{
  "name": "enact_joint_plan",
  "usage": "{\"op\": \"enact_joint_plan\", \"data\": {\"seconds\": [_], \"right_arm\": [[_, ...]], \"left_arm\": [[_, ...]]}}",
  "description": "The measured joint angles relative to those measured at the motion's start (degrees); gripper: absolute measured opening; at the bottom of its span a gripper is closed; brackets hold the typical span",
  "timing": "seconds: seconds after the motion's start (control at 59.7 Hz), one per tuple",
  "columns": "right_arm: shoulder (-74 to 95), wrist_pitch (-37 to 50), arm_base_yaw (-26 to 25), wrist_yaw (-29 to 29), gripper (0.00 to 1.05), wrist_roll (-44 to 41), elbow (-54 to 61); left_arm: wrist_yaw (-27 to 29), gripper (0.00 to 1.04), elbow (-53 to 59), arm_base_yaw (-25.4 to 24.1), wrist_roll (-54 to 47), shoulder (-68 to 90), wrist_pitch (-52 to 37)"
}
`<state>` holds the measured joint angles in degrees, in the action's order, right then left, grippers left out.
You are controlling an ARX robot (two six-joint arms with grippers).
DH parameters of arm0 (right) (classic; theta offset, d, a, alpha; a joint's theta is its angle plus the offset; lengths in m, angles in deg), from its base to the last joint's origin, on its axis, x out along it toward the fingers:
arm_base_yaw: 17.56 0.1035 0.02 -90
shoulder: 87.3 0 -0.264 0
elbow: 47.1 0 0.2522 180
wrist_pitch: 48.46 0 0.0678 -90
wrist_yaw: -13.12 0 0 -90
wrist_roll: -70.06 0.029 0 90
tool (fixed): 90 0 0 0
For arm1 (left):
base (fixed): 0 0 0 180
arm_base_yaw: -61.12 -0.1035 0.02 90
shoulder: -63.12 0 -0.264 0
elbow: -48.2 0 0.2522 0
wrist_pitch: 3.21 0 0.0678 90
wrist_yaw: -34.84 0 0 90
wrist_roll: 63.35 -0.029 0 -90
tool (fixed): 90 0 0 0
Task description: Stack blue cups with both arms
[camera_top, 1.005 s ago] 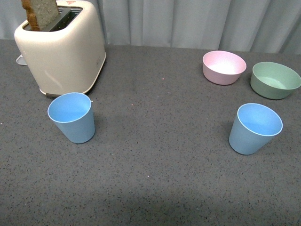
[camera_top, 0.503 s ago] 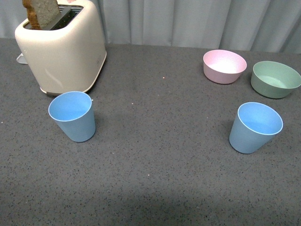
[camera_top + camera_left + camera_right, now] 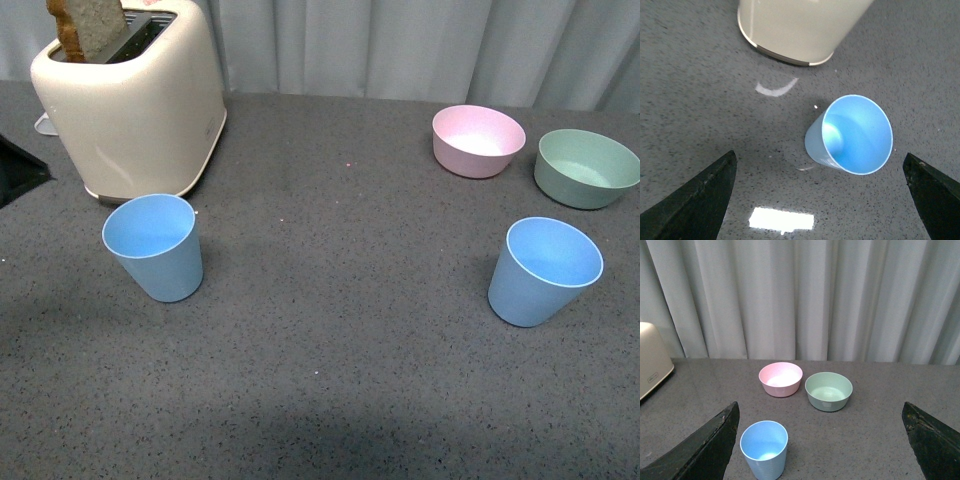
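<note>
Two light blue cups stand upright on the grey table. The left cup (image 3: pixel 153 247) is in front of the toaster; the right cup (image 3: pixel 543 271) is in front of the bowls. My left gripper (image 3: pixel 819 155) is open and empty above the left cup (image 3: pixel 852 135), which sits between and beyond its fingers. My right gripper (image 3: pixel 820 403) is open and empty, held back from the right cup (image 3: pixel 764 449), which lies toward its left finger. A black corner of the left arm (image 3: pixel 18 172) shows at the front view's left edge.
A cream toaster (image 3: pixel 130 100) with a bread slice (image 3: pixel 90 28) stands at the back left. A pink bowl (image 3: pixel 477 141) and a green bowl (image 3: pixel 585 169) sit at the back right. A grey curtain (image 3: pixel 400 45) hangs behind the table.
A black part of the left arm has come into the front view at the left edge. The cups and bowls have not moved.
</note>
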<state>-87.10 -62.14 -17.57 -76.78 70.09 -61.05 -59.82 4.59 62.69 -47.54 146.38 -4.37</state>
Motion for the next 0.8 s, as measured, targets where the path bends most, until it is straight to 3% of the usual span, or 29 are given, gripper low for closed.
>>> {"op": "enact_joint_plan", "data": {"seconds": [0.586,0.804], "right_arm": [[0.0,0.0,0.0,0.0,0.95,0.0,0.0],[0.0,0.0,0.0,0.0,0.95,0.0,0.0]], "left_arm": [[2.4,0.98,-17.0,4.2,0.5,20.4,11.1],[3.3,0.67,-19.7,4.6,1.0,23.3,12.4]]}}
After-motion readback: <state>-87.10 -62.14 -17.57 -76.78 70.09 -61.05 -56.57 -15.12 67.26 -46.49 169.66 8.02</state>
